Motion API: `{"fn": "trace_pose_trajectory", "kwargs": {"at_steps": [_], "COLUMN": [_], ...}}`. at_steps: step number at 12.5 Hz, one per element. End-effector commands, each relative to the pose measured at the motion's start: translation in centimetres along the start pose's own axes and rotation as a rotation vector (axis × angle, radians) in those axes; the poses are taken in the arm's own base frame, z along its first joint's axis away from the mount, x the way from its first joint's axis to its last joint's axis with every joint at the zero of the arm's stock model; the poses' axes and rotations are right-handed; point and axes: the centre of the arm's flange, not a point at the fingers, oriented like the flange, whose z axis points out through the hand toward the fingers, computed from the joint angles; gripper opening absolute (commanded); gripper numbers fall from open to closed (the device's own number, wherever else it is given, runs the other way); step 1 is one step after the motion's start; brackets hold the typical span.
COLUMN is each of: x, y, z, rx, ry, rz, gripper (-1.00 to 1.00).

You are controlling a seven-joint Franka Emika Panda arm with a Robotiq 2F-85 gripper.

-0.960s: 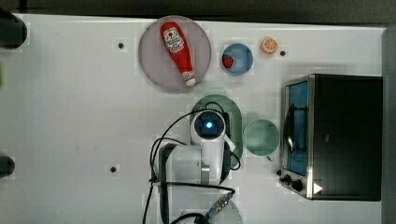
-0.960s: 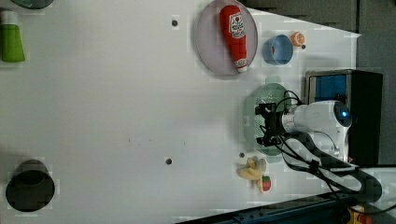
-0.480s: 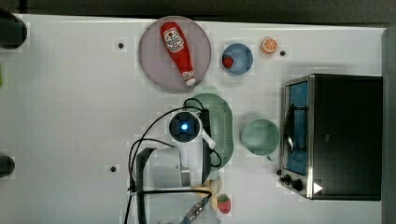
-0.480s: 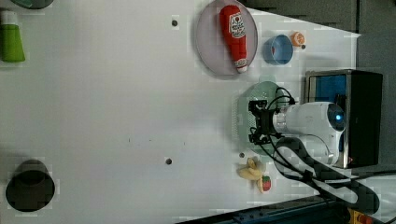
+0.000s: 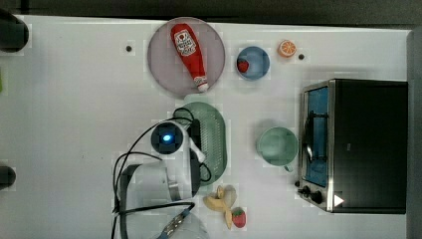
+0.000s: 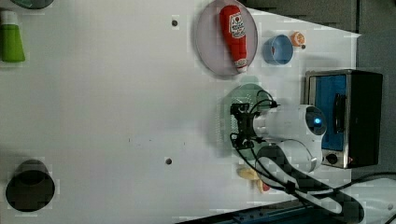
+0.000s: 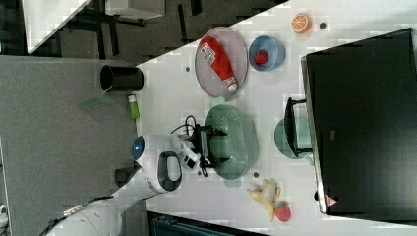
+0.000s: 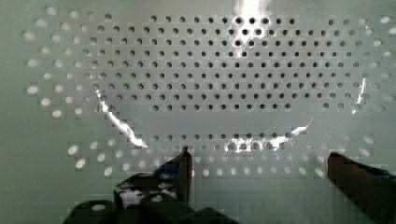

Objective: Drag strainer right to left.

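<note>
The strainer [image 5: 215, 135] is a pale green oval colander lying on the white table [image 5: 74, 124], below the plate in the top view. My gripper [image 5: 195, 142] hangs over the strainer's left part in the top view, open, its fingers spread and reaching down into the bowl. In the left view the gripper [image 6: 240, 127] stands on the strainer [image 6: 243, 92]. The right view shows the open gripper [image 7: 214, 145] inside the strainer [image 7: 238, 142]. In the wrist view the strainer's perforated bottom [image 8: 210, 74] is close, with one dark fingertip [image 8: 183, 168] on each side and nothing held between them.
A grey-pink plate [image 5: 164, 69] carrying a ketchup bottle [image 5: 189, 52] sits just above the strainer in the top view. A green cup [image 5: 277, 146] and a toaster oven [image 5: 358, 144] are to its right. A banana [image 5: 221, 199] and strawberry [image 5: 239, 218] lie below.
The arm and the strainer have slid toward the top view's left, widening the gap between strainer and cup. The fingers stay open.
</note>
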Motion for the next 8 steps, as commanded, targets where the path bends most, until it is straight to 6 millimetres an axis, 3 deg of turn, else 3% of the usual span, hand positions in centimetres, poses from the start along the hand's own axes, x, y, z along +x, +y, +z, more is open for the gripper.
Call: {"fn": "trace_pose_trajectory", "kwargs": {"at_steps": [1, 8], "x": [-4.8, -12.5], "y": [-0.4, -0.6], "z": [-2.1, -1.6], "rx": [0.041, 0.05], "ry": [-0.002, -0.027], "rz": [0.077, 0.069], "gripper": [1.0, 1.0]}}
